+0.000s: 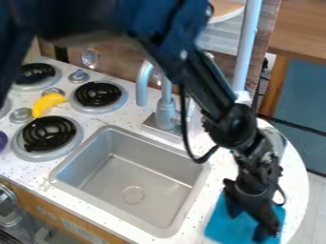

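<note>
Directly under the black gripper (pixel 249 226), blue cloth (pixel 220 226), beside metal sink (pixel 153 174)

A white speckled countertop (pixel 130 114) with a rounded right end sits over a light wooden front (pixel 28 190) on the near left, and behind it runs a brown wood-grain panel (pixel 116 59). A pale upright post (pixel 247 47) rises at the far right of the counter, beside grey boards (pixel 219 40) and a round wooden top (pixel 223 7) with a pale rim. Farther right, a brown tabletop (pixel 302 28) rests on an orange-brown leg (pixel 277 86) beside a blue-grey surface (pixel 302 95), with pale floor (pixel 315 200) nearer, all in soft light
</note>
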Tool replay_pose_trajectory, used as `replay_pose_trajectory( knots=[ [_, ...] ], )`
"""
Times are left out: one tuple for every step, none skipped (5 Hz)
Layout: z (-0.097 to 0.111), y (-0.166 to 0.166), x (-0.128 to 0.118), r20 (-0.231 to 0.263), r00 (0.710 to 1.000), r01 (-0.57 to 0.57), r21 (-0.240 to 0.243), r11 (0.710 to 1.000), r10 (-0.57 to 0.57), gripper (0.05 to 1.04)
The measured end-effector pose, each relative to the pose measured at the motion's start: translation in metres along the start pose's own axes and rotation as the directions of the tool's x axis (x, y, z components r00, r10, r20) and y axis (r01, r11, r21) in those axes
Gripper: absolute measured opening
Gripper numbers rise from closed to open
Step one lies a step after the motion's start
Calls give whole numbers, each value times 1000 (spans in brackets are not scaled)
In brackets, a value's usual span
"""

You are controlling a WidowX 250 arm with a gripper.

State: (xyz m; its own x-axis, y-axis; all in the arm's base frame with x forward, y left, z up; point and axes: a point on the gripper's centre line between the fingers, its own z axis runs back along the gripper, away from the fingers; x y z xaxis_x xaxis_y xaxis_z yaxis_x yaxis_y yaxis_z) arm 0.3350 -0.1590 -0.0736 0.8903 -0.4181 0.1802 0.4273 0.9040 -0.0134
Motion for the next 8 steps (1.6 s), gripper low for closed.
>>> replay_pose_trajectory(
  knots=[
    [-1, 5, -18, -2, 1000, 3, 27, 1000, -3, 1000],
    [-4, 12, -28, -4, 1000, -20, 43, 999, 20, 1000],
    [-4, 15, -30, -6, 999, -43, 59, 997, 43, 1000],
    [1, 37, -47, -29, 992, -124, 78, 989, 127, 1000],
    [10, 51, -78, -86, 982, -164, 81, 983, 170, 1000],
    [29, 61, -129, -221, 943, -227, 125, 966, 250, 1000],
    [54, 70, -122, -131, 941, -287, 179, 941, 311, 1000],
    [79, 67, -109, -64, 941, -318, 165, 934, 332, 1000]
  ],
)
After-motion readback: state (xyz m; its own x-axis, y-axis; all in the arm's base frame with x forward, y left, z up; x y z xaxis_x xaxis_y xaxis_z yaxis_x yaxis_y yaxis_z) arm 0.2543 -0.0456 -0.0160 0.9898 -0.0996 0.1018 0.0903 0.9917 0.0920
